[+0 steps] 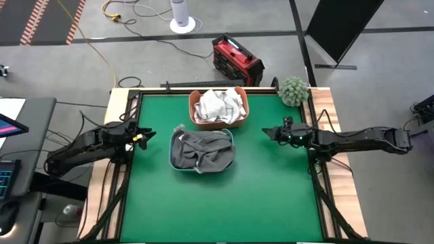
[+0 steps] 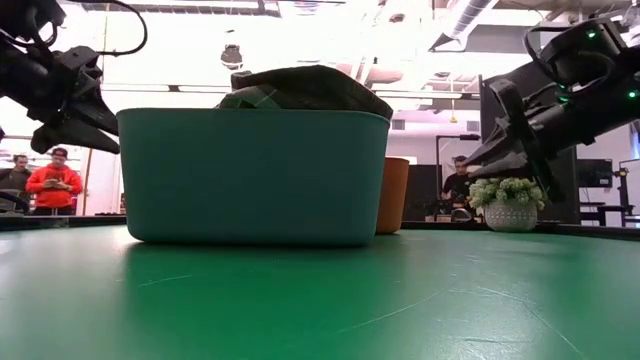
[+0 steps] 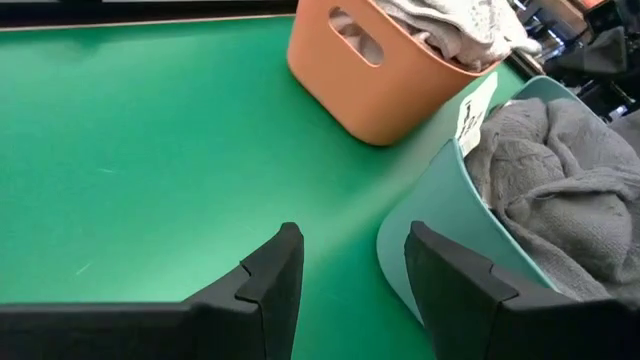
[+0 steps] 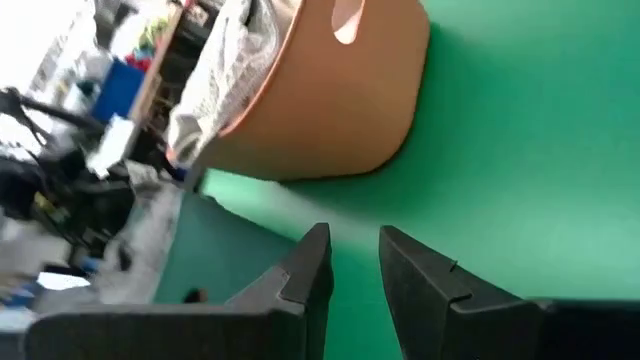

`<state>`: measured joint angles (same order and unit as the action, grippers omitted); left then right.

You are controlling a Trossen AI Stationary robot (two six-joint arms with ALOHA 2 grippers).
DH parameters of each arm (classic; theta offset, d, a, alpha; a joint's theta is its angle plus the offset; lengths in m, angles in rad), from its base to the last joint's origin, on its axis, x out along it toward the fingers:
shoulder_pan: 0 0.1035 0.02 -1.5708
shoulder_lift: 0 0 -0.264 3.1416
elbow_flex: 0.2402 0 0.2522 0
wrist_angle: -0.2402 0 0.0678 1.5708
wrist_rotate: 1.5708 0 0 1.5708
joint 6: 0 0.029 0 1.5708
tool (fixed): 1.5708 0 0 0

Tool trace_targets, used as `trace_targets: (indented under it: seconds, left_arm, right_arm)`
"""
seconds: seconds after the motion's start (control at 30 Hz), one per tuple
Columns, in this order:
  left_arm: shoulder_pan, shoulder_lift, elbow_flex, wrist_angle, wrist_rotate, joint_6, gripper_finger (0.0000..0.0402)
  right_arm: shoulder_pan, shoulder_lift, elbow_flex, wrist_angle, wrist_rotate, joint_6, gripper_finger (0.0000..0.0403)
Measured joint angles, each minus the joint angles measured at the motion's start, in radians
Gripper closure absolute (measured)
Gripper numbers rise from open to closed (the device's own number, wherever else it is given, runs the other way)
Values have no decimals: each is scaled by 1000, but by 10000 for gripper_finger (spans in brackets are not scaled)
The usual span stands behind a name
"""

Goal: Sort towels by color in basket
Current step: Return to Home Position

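Grey towels (image 1: 202, 150) fill a teal tub (image 1: 178, 130) at the table's middle; in the left wrist view they show as grey knit cloth (image 3: 570, 180). White and cream towels (image 1: 218, 105) lie heaped in an orange tub (image 1: 196, 120) just behind it, toward the far edge. My left gripper (image 1: 150, 136) hovers open left of the teal tub, above the mat. My right gripper (image 1: 266, 132) hovers open to the right of both tubs. Neither holds anything.
A fuzzy green ball in a pot (image 1: 293, 90) stands at the far right corner. The near half of the green mat (image 1: 217, 210) lies bare. People show in the room beyond the table in the low view (image 2: 52, 180).
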<state>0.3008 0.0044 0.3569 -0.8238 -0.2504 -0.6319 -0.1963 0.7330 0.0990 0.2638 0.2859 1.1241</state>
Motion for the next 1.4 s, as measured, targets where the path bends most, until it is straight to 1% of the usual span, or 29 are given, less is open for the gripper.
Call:
trace_targets:
  seconds: [0.13,0.23,1.4]
  left_arm:
    - [0,0,0,0,0,0,235]
    - [0,0,0,0,0,0,235]
    - [0,0,0,1,1,0,235]
  right_arm:
    - [0,0,0,-5,0,-98,288]
    - [0,0,0,-5,0,-135,288]
    - [0,0,0,-5,4,-138,288]
